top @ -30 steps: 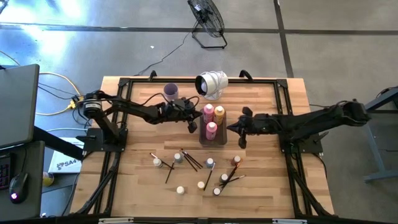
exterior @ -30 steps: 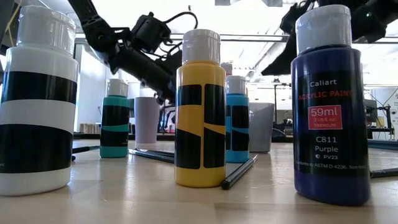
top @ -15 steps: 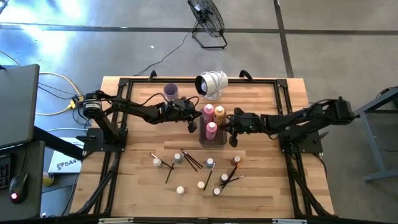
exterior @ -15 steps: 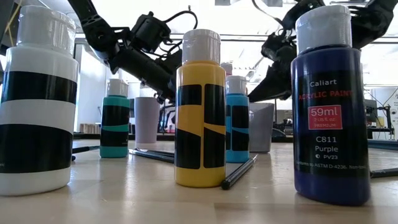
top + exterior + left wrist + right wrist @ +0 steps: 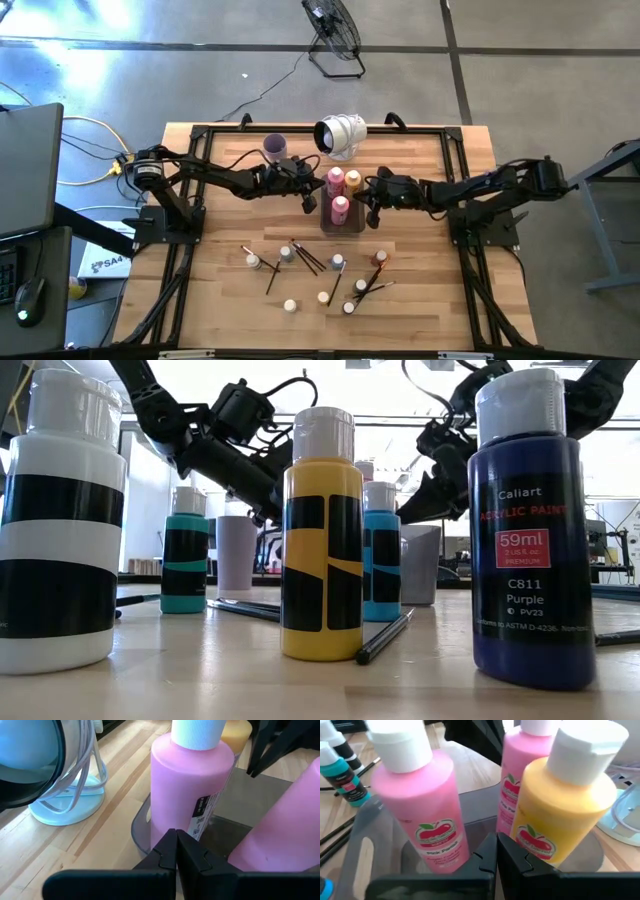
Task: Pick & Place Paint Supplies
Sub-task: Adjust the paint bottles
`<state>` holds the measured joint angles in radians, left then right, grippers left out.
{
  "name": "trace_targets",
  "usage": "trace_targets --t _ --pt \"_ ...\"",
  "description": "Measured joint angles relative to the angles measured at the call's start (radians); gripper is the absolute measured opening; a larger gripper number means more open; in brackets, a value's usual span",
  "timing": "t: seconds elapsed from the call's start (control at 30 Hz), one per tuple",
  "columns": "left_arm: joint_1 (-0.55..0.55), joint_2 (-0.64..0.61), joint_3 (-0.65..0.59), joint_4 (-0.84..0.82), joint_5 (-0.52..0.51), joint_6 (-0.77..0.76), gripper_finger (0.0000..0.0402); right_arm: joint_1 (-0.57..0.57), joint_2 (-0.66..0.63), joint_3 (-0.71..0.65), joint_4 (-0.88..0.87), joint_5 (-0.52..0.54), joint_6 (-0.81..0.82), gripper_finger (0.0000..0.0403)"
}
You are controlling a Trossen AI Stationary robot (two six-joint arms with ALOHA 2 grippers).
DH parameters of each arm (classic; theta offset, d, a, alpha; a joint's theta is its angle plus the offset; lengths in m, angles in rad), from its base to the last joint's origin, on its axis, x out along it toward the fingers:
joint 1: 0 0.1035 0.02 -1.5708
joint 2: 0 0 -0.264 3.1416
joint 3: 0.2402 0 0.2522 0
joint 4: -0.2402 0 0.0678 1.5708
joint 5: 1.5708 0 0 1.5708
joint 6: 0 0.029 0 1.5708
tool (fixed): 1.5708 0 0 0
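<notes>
Paint bottle [image 5: 524,530] reads "Calliart Acrylic Paint 59ml C811 Purple"; both grippers' fingers [image 5: 175,851] [image 5: 496,851] pressed together, holding nothing.

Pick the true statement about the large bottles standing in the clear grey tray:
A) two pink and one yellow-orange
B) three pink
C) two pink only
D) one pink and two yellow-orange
A: the right wrist view shows two pink bottles and one yellow-orange bottle standing together in the tray.
</notes>
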<state>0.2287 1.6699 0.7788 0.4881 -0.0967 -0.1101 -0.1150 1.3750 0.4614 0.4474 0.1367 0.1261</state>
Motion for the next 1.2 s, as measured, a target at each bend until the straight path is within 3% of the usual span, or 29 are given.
trace_targets --t 0.9,1.2 --pt "0.000 0.001 0.000 0.000 0.000 0.000 0.0000 0.000 0.000 0.000 0.017 0.180 -0.026 0.0002" --pt "0.000 0.001 0.000 0.000 0.000 0.000 0.0000 0.002 -0.006 0.000 0.014 0.114 -0.017 0.0002"
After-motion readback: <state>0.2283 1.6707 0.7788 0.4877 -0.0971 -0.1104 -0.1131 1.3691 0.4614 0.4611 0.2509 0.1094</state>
